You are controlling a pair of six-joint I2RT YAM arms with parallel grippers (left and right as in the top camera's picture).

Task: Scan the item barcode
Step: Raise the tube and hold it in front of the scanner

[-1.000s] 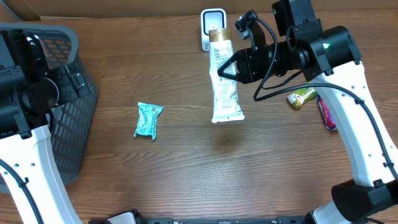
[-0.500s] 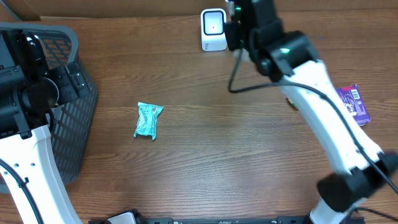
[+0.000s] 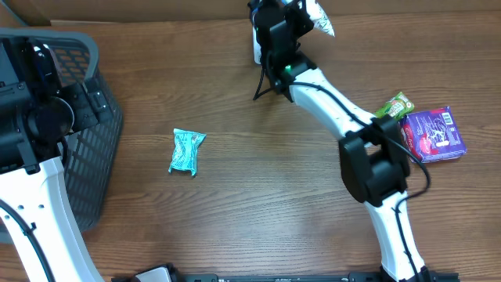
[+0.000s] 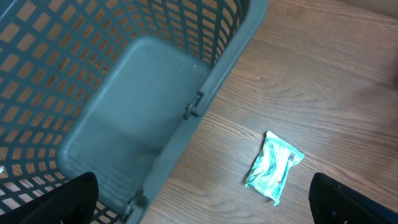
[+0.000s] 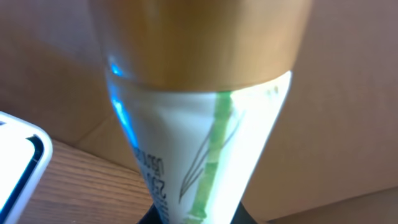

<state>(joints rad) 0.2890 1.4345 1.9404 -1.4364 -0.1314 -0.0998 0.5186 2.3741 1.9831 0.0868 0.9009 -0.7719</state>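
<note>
Currently the tube (image 5: 205, 143) is clamped in the right gripper (image 5: 194, 219) and lifted off the tabletop (image 3: 258, 204) at the middle of its far edge. In the right wrist view its long axis runs from top to bottom of the frame. The gold cap is at the top and blurred. The white body, printed with a green bamboo stem, tapers down into the dark jaws at the bottom edge. In the overhead view only one white, printed end of the tube (image 3: 317, 16) shows. It juts out to the right of the gripper, and the cap cannot be seen there.

The white barcode scanner (image 3: 257, 52) stands at the far edge, just beside and to the left of the gripper. The right arm covers most of it in the overhead view. In the wrist view, one rounded corner of the scanner (image 5: 15, 155) appears at lower left, beside the tube and apart from it. Cardboard fills the background behind the tube.

Other items on the tabletop:
- A teal packet (image 3: 186, 151) lies flat left of centre, well apart from the tube.
- A grey mesh basket (image 3: 86, 63) sits at the left edge.
- A green packet (image 3: 393, 106) and a purple box (image 3: 434, 135) lie side by side near the right edge.

Right fingers: closed tight on the tube's body.

The left gripper (image 4: 208, 202) hangs above the basket rim (image 4: 217, 81) with its fingers (image 4: 68, 199) spread fully apart. It holds and touches nothing.
</note>
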